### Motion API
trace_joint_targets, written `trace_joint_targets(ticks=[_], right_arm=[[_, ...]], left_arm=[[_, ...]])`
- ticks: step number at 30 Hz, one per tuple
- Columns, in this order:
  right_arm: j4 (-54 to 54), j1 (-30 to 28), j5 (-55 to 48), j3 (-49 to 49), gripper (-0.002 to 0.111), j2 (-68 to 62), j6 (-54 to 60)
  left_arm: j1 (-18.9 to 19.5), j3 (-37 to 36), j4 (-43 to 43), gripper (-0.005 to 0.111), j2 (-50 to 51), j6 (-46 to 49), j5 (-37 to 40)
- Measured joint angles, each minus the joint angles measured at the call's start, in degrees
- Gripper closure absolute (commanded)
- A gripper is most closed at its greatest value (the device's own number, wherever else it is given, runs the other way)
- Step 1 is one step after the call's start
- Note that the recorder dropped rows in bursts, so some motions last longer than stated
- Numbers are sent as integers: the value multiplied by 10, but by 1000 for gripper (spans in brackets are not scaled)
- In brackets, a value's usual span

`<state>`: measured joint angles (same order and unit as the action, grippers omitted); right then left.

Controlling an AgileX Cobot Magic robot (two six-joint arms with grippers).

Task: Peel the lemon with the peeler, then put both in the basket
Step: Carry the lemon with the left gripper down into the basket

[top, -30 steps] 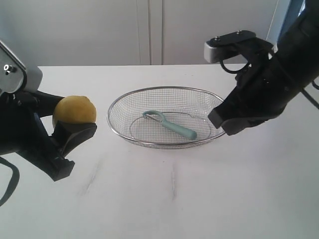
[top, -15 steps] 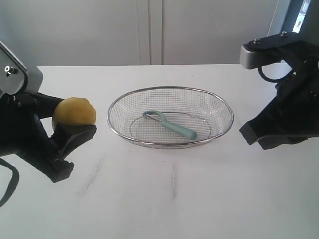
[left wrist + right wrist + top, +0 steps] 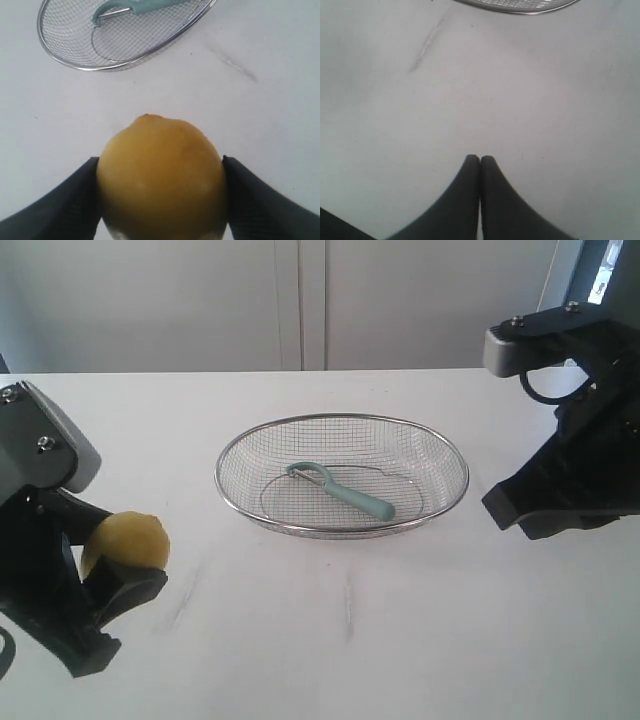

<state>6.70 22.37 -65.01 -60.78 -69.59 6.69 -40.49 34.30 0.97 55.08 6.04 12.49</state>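
Note:
The yellow lemon [image 3: 125,545] sits between the black fingers of my left gripper [image 3: 120,565], low at the left front of the table; the left wrist view shows the lemon [image 3: 161,177] pinched on both sides. The silver wire basket [image 3: 343,423] stands mid-table with the teal peeler [image 3: 345,494] lying inside it; the peeler [image 3: 135,6] shows at the edge of the left wrist view. My right gripper [image 3: 515,512] hovers right of the basket, and its fingers [image 3: 480,161] are pressed together with nothing between them.
White tabletop [image 3: 350,640] with faint scuff marks in front of the basket. A pale wall with cabinet seams runs behind the table's back edge [image 3: 300,371]. The basket rim [image 3: 520,9] shows at the edge of the right wrist view.
My left gripper has dropped down and toward the front with the lemon in it. The right arm pulled away from the basket to the right, then held still.

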Motion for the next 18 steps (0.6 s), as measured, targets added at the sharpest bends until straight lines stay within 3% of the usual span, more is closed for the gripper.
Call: trace_joint_targets(ticks=[10,18], right_arm=[[0,0,0,0,108,0,0],[0,0,0,0,108,0,0]], left_arm=[[0,29,-3,107,12,-41,-27],[0,234,-1,107,171,-42,74]])
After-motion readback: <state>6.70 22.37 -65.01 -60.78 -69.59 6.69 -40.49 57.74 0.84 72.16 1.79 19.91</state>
